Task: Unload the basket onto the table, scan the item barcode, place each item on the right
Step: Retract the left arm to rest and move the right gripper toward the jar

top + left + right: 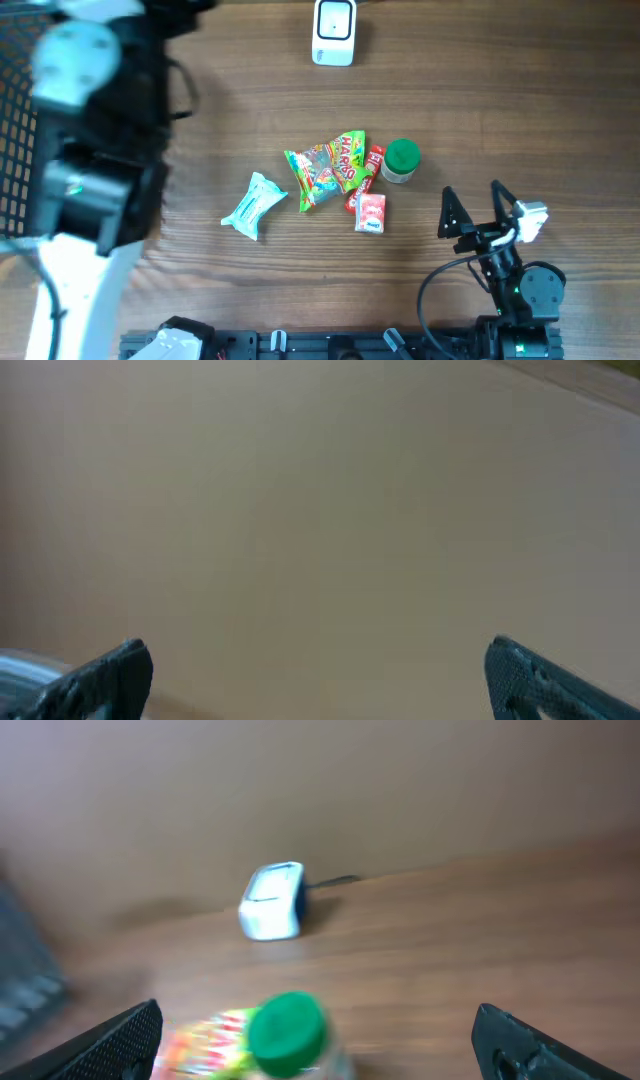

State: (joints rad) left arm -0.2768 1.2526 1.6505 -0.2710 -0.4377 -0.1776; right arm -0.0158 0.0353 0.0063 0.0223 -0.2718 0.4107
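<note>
Brown wood grain fills the table (560,90), and the things to be scanned lie bunched near its middle, none of them in my grasp. A green-lidded jar (401,160) stands at the right end of the bunch. A red stick pack (372,165) lies just beside the jar, partly tucked under a green sweet bag (325,170). A small pink-red packet (371,213) sits just below the stick pack. A pale teal pouch (254,205) lies apart to the left. From above most of the print on them is too small to read, and I cannot make out a barcode on any.

The white scanner (333,32) stands at the far edge, well apart from the bunch, its top cut off by the frame.

My right gripper (471,192) hangs near the jar on its right side, fingers spread wide with nothing between them. In my right wrist view only the tips of the fingers (110,1040) show at the bottom corners. The jar's lid is a green blur low between them, and the sweet bag is a smear of colour beside it. The scanner beyond is soft but recognisable.

My left arm (90,150) is a large blur over the left side of the overhead view, beside a black mesh basket (12,150) that the edge cuts off. I cannot pick out its fingers there. In my left wrist view the left gripper (315,665) shows two finger tips (105,680) far apart at the bottom. Beyond them is only a featureless beige blur that I cannot identify.
</note>
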